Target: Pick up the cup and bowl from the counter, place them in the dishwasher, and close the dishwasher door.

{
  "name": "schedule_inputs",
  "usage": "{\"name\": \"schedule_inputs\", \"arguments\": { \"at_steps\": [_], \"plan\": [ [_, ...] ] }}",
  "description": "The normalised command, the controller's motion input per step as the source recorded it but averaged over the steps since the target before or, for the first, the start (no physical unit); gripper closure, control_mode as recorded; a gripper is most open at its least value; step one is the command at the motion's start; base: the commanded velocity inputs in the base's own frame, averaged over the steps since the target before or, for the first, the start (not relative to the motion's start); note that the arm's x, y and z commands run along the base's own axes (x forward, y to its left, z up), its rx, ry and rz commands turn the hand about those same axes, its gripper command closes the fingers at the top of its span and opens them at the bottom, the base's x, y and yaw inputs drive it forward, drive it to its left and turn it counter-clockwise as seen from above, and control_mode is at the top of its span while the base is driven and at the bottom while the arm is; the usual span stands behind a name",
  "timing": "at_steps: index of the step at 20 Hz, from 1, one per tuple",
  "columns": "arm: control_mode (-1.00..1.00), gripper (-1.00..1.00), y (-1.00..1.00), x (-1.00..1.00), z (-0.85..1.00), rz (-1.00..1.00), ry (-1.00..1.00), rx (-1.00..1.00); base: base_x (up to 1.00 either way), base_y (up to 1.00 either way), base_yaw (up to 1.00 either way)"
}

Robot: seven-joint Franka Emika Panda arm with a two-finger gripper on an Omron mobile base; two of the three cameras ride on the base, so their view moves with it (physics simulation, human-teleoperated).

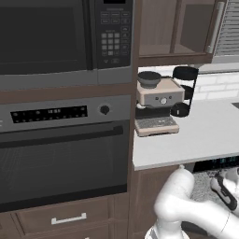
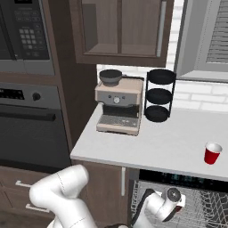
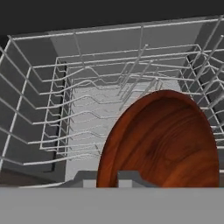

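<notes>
Your end effector (image 3: 118,177) pinches the wooden bowl (image 3: 162,140) by its rim, tilted over the dishwasher's wire rack (image 3: 65,109) for lowering in; the red cup (image 2: 213,153) waits on the worktop (image 2: 156,142), far right.

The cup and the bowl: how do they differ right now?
The cup is bright red with a white rim; the bowl is reddish-brown wood. The cup stands upright on the counter; the bowl is tipped on edge. The cup stands free, while the bowl is pinched at its rim by the gripper, over the dishwasher's wire rack. Both are open, round vessels.
</notes>
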Motion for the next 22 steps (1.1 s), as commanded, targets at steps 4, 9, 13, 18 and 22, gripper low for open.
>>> {"name": "schedule_inputs", "arguments": {
  "at_steps": [4, 9, 13, 18, 22],
  "plan": [
    [-1.0, 1.0, -0.09, 0.14, -0.36, 0.0, 0.2, -0.21, 0.0, 0.0, 0.0],
    [-1.0, 1.0, -0.05, -0.01, -0.32, 0.02, 0.08, -0.05, 0.0, 0.0, 0.0],
    [-1.0, -1.0, 0.0, -0.04, -0.01, 0.0, 0.12, 0.0, 0.0, 0.0, 0.0],
    [-1.0, -1.0, 0.0, -0.25, 0.0, 0.0, 0.03, 0.0, 0.0, 0.0, 0.0],
    [-1.0, -1.0, -0.15, -0.34, 0.0, -0.03, 0.0, 0.0, 0.0, 0.0, 0.0]
  ]
}}
